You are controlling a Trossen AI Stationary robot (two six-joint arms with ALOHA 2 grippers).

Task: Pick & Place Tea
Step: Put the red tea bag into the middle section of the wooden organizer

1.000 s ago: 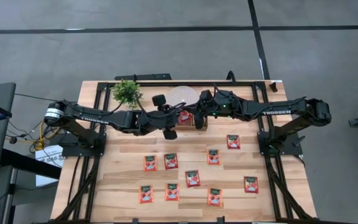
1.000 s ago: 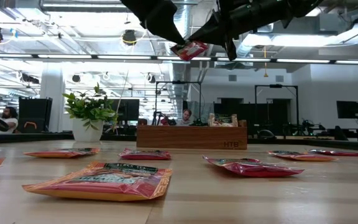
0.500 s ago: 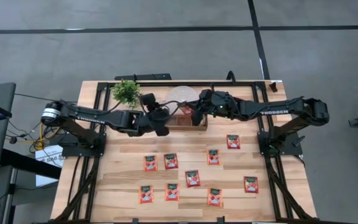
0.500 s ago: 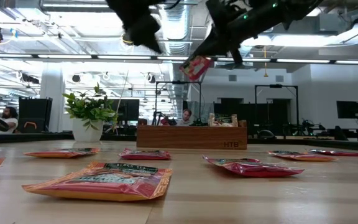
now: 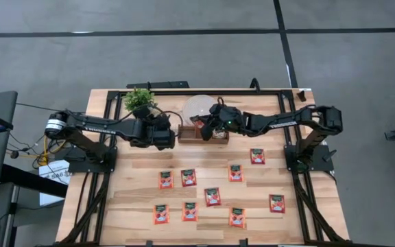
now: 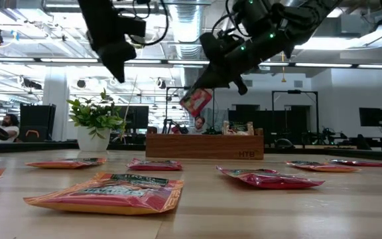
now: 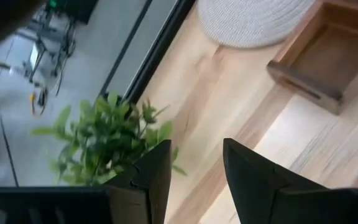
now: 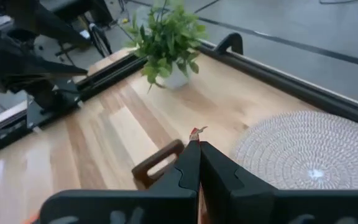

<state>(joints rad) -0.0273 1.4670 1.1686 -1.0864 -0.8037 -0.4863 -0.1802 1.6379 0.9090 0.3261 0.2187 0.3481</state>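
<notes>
Watching: we have the right gripper (image 6: 212, 74) carrying one red tea sachet (image 6: 196, 101) in the air over the middle of the wooden tray (image 5: 201, 135).
Right gripper state: fingers pressed together on the sachet's upper edge; in the right wrist view only a red corner (image 8: 196, 131) peeks past the fingertips.
Sachet attitude: hanging tilted, long side roughly up-down, clear of the tray in the low view.
Key relation: the tray lies directly below the held sachet; we judge the coming move to be a lowering, with little sideways travel.
Tray axis: runs left-right along the far side of the table, just near of the round white disc (image 5: 201, 106).
Left gripper (image 5: 164, 132): fingers spread, holding nothing, just left of the tray, near the potted plant (image 5: 139, 101).
Nearer arm: the right, which already has the sachet.
Remaining tea: nine other red sachets (image 5: 212, 197) lie flat on the near half of the table (image 5: 136, 171), well apart from both grippers.
</notes>
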